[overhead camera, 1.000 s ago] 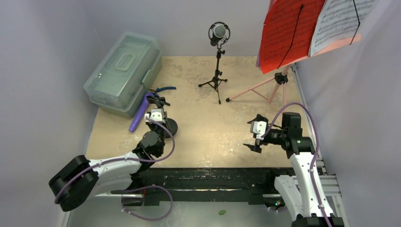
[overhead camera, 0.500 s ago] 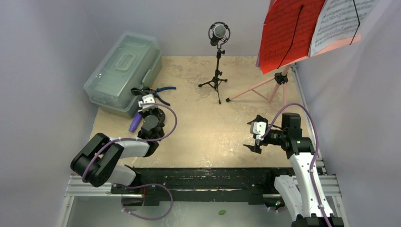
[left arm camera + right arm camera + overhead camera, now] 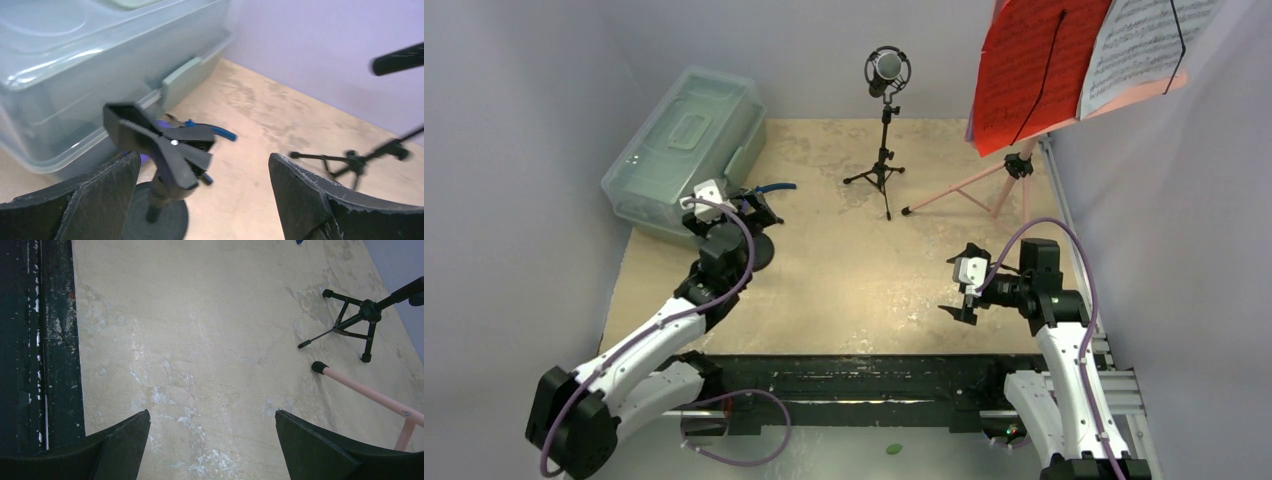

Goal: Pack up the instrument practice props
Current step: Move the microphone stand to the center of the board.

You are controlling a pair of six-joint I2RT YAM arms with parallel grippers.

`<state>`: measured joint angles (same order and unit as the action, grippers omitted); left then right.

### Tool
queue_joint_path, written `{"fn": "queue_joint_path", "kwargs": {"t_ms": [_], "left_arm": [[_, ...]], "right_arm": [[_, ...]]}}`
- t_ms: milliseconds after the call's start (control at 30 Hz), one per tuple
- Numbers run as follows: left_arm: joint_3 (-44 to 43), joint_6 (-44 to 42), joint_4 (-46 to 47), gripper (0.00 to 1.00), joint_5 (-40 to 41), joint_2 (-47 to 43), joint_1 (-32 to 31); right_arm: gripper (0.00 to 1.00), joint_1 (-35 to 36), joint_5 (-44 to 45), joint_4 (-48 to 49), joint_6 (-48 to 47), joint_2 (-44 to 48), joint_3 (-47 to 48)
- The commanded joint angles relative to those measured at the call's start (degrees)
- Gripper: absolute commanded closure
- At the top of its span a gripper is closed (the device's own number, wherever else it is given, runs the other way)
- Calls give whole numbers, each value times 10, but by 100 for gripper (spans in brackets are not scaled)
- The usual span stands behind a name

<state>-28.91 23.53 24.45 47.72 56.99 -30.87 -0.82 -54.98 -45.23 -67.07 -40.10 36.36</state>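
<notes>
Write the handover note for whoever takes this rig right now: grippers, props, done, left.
Left gripper: open, holding nothing, facing the round-base mic stand beside the case.
Right gripper: open, over bare table.
Props: black-silver mic upright on its tripod at the back; rack back right, with red page and white page on it; purple mic mostly hidden behind the stand.
Done: nothing visibly packed; case lid shut.
Left: open the case, pack every prop.

Robot lab booth: blank lilac walls (image 3: 514, 120), beige tabletop (image 3: 854, 275), rail-mounted arms (image 3: 649, 340).
</notes>
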Motion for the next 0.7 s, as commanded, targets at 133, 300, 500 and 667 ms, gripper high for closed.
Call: {"fn": "queue_joint_path", "kwargs": {"t_ms": [133,300,500,667], "left_arm": [[-132,-15,-370,0,-343,-104,1],[-141,-111,-438,2,-472,-141,0],[-80,-126,-395,1,-532,-221,1],[-80,-139,-398,1,-549,-230,2]], "right_arm": [[1,-3,-17,-1,-5,-2,1],[1,-3,-29,4,4,-3,4],[1,-4,-65,13,50,-18,41],[1,-4,-117,-47,34,-65,89]]}}
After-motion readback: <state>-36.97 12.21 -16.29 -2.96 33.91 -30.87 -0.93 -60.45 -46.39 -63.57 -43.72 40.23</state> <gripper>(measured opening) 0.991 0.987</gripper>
